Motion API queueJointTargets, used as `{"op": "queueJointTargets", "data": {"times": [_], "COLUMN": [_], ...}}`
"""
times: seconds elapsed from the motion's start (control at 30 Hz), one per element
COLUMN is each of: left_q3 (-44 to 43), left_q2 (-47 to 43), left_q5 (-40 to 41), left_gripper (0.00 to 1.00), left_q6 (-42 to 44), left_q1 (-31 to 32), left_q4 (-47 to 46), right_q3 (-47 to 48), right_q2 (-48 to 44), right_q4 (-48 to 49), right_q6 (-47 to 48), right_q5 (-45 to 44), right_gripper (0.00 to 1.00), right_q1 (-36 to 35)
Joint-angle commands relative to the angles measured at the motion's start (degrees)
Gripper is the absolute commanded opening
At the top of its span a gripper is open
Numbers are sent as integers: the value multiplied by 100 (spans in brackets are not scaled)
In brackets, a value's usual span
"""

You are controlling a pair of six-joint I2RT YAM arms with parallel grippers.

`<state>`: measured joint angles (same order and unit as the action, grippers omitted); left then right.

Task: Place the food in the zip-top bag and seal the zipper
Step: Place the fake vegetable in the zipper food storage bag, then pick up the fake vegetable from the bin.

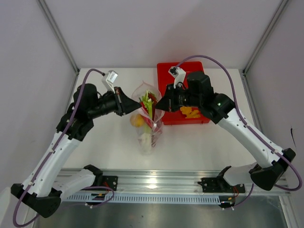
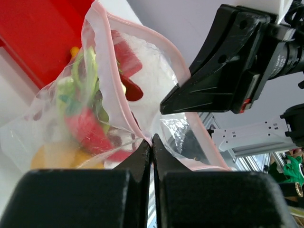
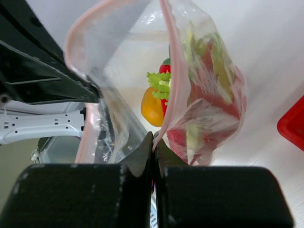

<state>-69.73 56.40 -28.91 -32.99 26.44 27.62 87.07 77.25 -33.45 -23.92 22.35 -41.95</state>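
Observation:
The clear dotted zip-top bag (image 1: pixel 150 124) hangs between both grippers above the table, mouth up and open. Inside are the red chili peppers and the green-and-white stalk (image 1: pixel 148 112); both show through the plastic in the left wrist view: peppers (image 2: pixel 88 130), stalk (image 2: pixel 83 76). My left gripper (image 1: pixel 138 101) is shut on the bag's mouth edge (image 2: pixel 152 141). My right gripper (image 1: pixel 159 105) is shut on the pink zipper strip (image 3: pixel 173 71) at the opposite side (image 3: pixel 153 138). An orange piece (image 3: pixel 152 107) sits low at the bag. Yellow-orange pieces (image 1: pixel 190 112) lie in the red tray.
The red rectangular tray (image 1: pixel 183 71) sits at the back right of the table, right behind the right gripper. Grey walls close in the table on the left, back and right. A metal rail (image 1: pixel 152 180) runs along the near edge.

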Motion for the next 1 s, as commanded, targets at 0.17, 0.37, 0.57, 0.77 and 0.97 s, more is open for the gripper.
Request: {"op": "queueJointTargets", "data": {"times": [0.17,0.37,0.57,0.77,0.97], "left_q3": [857,-188,-182,-75,-67], "left_q2": [275,99,161,196,231], "left_q5": [-317,-502,-431,-511,-485], "left_gripper": [1,1,1,0,1], "left_q6": [-128,-120,-32,-58,91], "left_q1": [-95,-104,-104,-104,-112], "left_q4": [-459,-257,-168,-310,-178], "right_q3": [-648,-7,486,1004,1155], "right_q2": [210,167,229,378,352], "right_q4": [366,59,-267,-662,-681], "right_q6": [-183,-25,212,371,169], "right_q5": [-310,-468,-617,-986,-1005], "right_gripper": [0,4,31,56,65], "right_q1": [-41,-129,-120,11,1161]}}
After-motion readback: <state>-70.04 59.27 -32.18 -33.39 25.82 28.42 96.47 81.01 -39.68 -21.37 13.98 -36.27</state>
